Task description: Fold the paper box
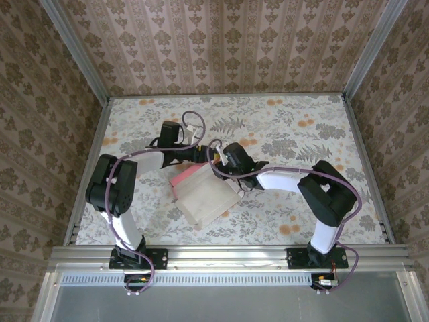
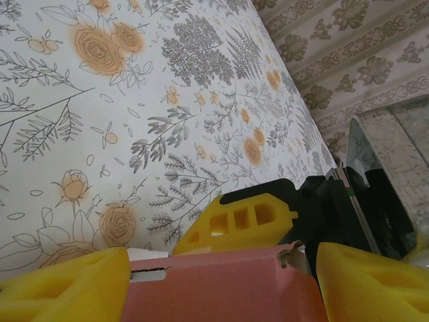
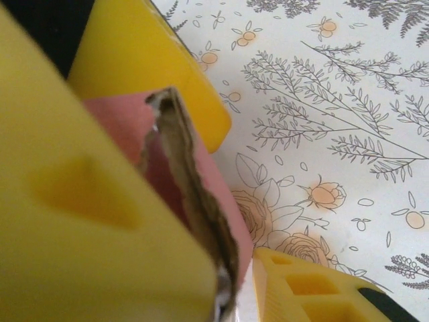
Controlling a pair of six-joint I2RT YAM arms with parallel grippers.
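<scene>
The paper box lies mid-table with its pale inside facing up and a salmon-pink wall raised at its far left edge. My right gripper is at the box's far corner. In the right wrist view its yellow fingers stand part open on both sides of the torn pink wall edge, not shut on it. My left gripper reaches in from the left. Its jaws stand wide, one finger at each end of the pink wall, not squeezing it.
The flowered tablecloth covers the table, with patterned walls on three sides. A metal rail runs along the near edge by both arm bases. The right gripper's yellow finger sits just beyond the pink wall in the left wrist view.
</scene>
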